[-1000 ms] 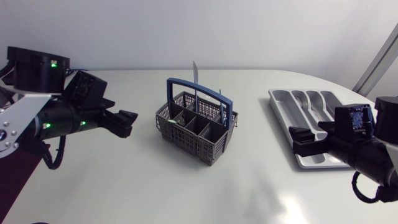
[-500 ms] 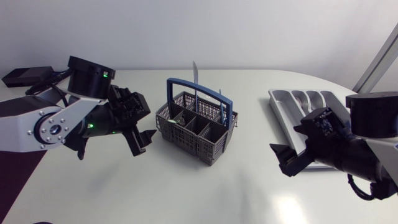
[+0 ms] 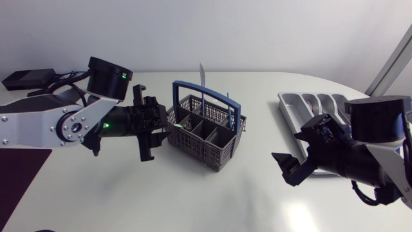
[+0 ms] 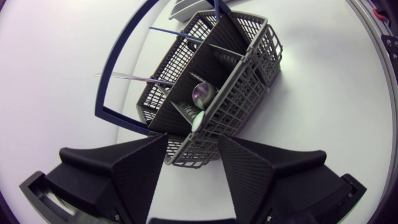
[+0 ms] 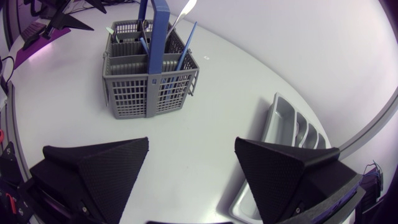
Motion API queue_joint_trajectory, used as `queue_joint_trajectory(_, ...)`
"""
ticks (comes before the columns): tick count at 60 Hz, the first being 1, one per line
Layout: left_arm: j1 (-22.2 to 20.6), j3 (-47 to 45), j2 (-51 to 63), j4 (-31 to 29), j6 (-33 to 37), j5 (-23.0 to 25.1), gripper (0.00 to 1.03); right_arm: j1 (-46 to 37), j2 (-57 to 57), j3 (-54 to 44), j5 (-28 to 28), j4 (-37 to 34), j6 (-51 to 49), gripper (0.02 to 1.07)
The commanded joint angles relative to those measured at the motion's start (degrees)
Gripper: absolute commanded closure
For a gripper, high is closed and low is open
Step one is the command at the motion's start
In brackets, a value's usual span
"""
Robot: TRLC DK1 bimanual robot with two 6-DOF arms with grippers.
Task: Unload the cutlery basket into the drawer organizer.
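Observation:
The grey cutlery basket [image 3: 205,138] with a blue handle [image 3: 206,87] stands mid-table. It holds an upright knife [image 3: 201,74], blue-handled pieces [image 5: 183,43] and a spoon [image 4: 200,94]. My left gripper [image 3: 154,125] is at the basket's left corner. In the left wrist view that corner of the basket [image 4: 211,81] lies between the fingers of the left gripper [image 4: 191,140], which stand open close on either side. The grey drawer organizer [image 3: 315,106] lies at the right. My right gripper [image 3: 293,154] is open and holds nothing, between basket [image 5: 146,81] and organizer [image 5: 286,130].
A black box [image 3: 26,78] lies at the back left of the table. A dark purple mat [image 3: 19,171] covers the left front edge. White tabletop [image 3: 212,200] stretches in front of the basket.
My left arm swung in from the left to the basket's corner and its fingers narrowed. My right arm moved off the organizer's front and turned toward the basket.

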Motion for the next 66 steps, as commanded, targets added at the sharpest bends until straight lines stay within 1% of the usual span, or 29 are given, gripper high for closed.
queue_joint_trajectory(1,-0.5,1.8,1.6,1.1,3.1,0.4,0.49,0.3,0.8,-0.5,0.1,1.0,-1.1,0.07)
queue_joint_trajectory(5,-0.7,2.3,2.4,1.8,3.8,0.4,0.49,0.4,1.3,-0.7,0.1,1.5,-1.1,0.07)
queue_joint_trajectory(8,-0.8,2.9,3.1,2.0,5.0,0.4,0.54,1.0,1.4,-0.6,0.1,1.6,-1.1,0.07)
queue_joint_trajectory(16,-0.7,3.9,4.5,2.5,5.9,0.4,0.54,4.1,1.5,0.0,2.4,1.6,-1.0,0.07)
queue_joint_trajectory(22,-0.7,4.3,5.8,3.7,6.6,0.4,0.54,5.2,2.9,0.7,3.1,2.2,-1.0,0.07)
queue_joint_trajectory(25,-0.7,4.5,6.5,4.0,7.0,0.4,0.60,5.4,3.7,0.9,3.1,2.4,-1.0,0.07)
queue_joint_trajectory(27,-0.7,4.7,6.8,4.0,7.4,0.4,0.62,5.5,4.2,1.1,3.0,2.7,-1.0,0.07)
queue_joint_trajectory(61,-1.6,8.1,11.5,4.0,11.6,1.1,0.63,7.0,7.6,1.3,3.5,4.4,-1.0,0.07)
queue_joint_trajectory(63,-1.7,8.4,11.8,3.9,11.7,1.0,0.69,7.1,7.6,1.2,3.6,4.4,-1.0,0.07)
queue_joint_trajectory(64,-1.7,8.5,11.8,3.9,11.8,1.0,0.69,7.1,7.6,1.1,3.6,4.4,-1.0,0.07)
queue_joint_trajectory(65,-1.8,8.8,12.0,3.7,12.3,1.0,0.73,7.1,7.6,1.1,3.6,4.4,-1.0,0.07)
queue_joint_trajectory(66,-1.8,9.0,12.2,3.5,12.8,1.0,0.75,7.2,7.6,1.0,3.6,4.4,-1.0,0.07)
